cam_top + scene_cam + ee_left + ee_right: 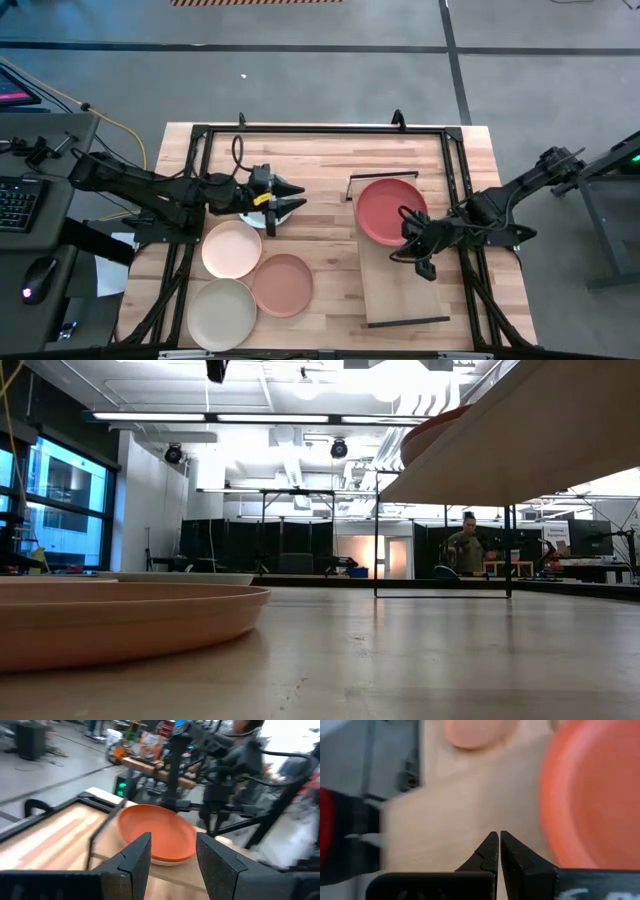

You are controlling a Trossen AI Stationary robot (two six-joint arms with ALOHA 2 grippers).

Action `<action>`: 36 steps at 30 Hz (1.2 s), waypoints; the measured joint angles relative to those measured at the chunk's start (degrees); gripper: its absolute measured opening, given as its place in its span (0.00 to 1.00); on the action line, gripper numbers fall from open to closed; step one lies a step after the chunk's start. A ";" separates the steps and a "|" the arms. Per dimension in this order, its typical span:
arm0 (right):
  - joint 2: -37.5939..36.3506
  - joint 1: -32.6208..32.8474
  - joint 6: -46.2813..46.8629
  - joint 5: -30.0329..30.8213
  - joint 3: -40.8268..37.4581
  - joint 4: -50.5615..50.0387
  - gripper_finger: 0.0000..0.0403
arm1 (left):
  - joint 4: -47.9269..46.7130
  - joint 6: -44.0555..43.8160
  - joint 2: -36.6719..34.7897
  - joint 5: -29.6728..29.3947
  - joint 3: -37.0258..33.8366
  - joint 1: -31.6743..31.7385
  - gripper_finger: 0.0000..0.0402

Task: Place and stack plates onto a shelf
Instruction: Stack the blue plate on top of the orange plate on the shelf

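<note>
Red plate (390,211) hides another plate beneath it.

Beyond the worktop's left edge I see a keyboard (14,203) and mouse (40,272); a person (466,550) stands far behind.

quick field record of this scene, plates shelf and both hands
on shelf: red plate atop a paler plate, at the far end of the shelf
on table: peach plate, terracotta plate, sage-cream plate, light blue plate, clustered beside the shelf
left hand: open, empty, above the table between cluster and shelf
right hand: shut, empty, over the shelf by the red plate's edge
</note>
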 joint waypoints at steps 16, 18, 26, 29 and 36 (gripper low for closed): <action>-2.46 -7.34 -24.87 13.37 8.10 14.49 0.00 | -0.80 3.62 -12.50 2.66 0.04 0.02 0.36; -5.61 -8.03 -23.91 12.79 5.77 14.52 0.00 | -1.99 3.60 -12.54 2.64 0.04 0.02 0.36; -20.63 -8.39 -17.14 14.34 -9.46 30.15 0.00 | -4.03 2.08 -11.27 2.56 0.04 0.02 0.36; -21.97 -8.41 -19.23 16.26 -13.93 41.47 0.00 | -3.95 3.01 -10.83 2.18 0.04 0.02 0.36; -21.20 -8.41 -21.47 16.29 -16.13 46.38 0.00 | -3.96 3.05 -9.88 2.12 0.04 0.04 0.36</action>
